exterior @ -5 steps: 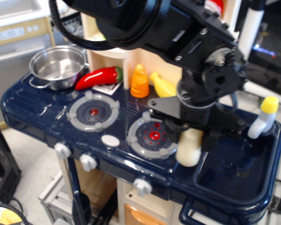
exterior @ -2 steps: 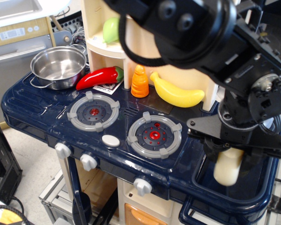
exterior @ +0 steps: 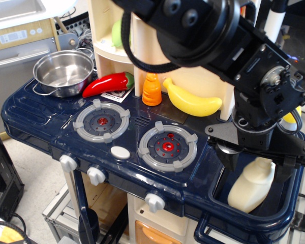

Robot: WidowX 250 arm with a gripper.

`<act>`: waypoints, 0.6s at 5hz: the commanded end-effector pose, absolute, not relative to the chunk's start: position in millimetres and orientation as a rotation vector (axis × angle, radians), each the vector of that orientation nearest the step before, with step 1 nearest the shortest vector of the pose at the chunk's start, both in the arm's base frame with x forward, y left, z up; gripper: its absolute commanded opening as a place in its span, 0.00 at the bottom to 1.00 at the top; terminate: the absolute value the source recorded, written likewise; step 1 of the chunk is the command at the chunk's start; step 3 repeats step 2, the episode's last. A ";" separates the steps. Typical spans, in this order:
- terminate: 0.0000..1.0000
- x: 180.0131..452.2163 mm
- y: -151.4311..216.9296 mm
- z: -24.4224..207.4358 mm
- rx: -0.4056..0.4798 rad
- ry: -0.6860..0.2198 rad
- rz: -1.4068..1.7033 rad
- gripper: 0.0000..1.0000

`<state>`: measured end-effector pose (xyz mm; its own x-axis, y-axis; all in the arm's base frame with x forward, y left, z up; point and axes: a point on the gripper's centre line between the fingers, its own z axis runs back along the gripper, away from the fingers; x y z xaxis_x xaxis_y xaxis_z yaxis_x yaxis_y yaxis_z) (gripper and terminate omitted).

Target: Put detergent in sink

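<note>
Black robot claw (exterior: pixel 256 165) hangs with fingers spread, released, straddling the top of the cream detergent (exterior: pixel 251 185), which leans inside the dark blue sink (exterior: pixel 254 217); a yellow banana (exterior: pixel 190 100) lies at ten o'clock on the worktop (exterior: pixel 35 119)

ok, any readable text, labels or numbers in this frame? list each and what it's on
None is legible.
Appliance control panel, upper left: display marks, too blurred to read.
Card under the red pepper: dark print, too small to read.
Detergent bottle in the sink: no label visible.
Stove knobs: no markings visible.
</note>
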<state>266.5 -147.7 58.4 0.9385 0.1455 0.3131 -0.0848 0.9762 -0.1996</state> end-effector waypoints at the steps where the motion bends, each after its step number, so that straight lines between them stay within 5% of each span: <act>1: 0.00 270.3 -149.3 66.1 -0.193 -0.357 0.102 1.00; 2: 1.00 270.3 -149.3 66.1 -0.193 -0.357 0.102 1.00; 3: 1.00 270.3 -149.3 66.1 -0.193 -0.357 0.102 1.00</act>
